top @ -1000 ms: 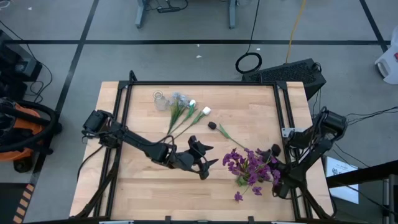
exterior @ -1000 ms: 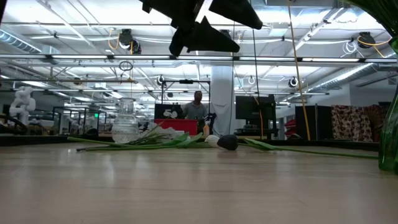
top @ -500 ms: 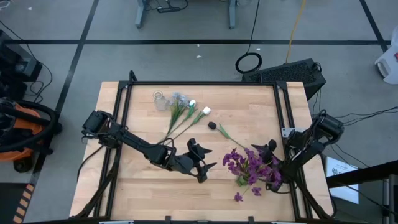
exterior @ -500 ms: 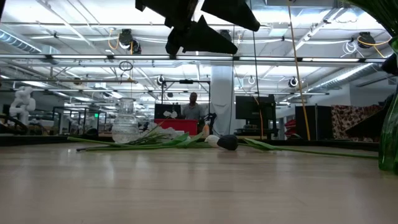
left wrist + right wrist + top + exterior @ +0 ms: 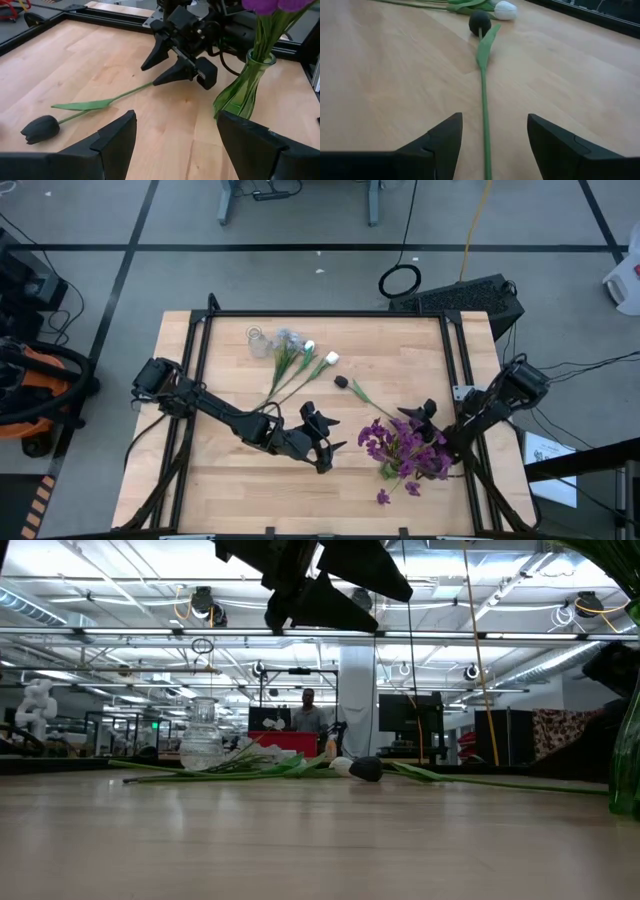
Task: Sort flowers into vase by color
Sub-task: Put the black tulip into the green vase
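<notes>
Black tulip (image 5: pixel 341 381) lying mid-table, stem toward 4 o'clock between spread, empty right gripper (image 5: pixel 490 137) fingers. Left gripper (image 5: pixel 175 142) wide open, empty. Green vase (image 5: pixel 243 85) base hidden behind finger.

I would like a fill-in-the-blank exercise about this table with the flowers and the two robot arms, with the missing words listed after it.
1. The purple flowers stand in a ____ glass vase.
2. The stem between the open fingers of the right pincer ends in a ____ tulip.
3. The left pincer hangs above the table, open and holding ____.
4. The empty clear vase lies beside the ____ tulips.

Missing words: green; black; nothing; white
</notes>
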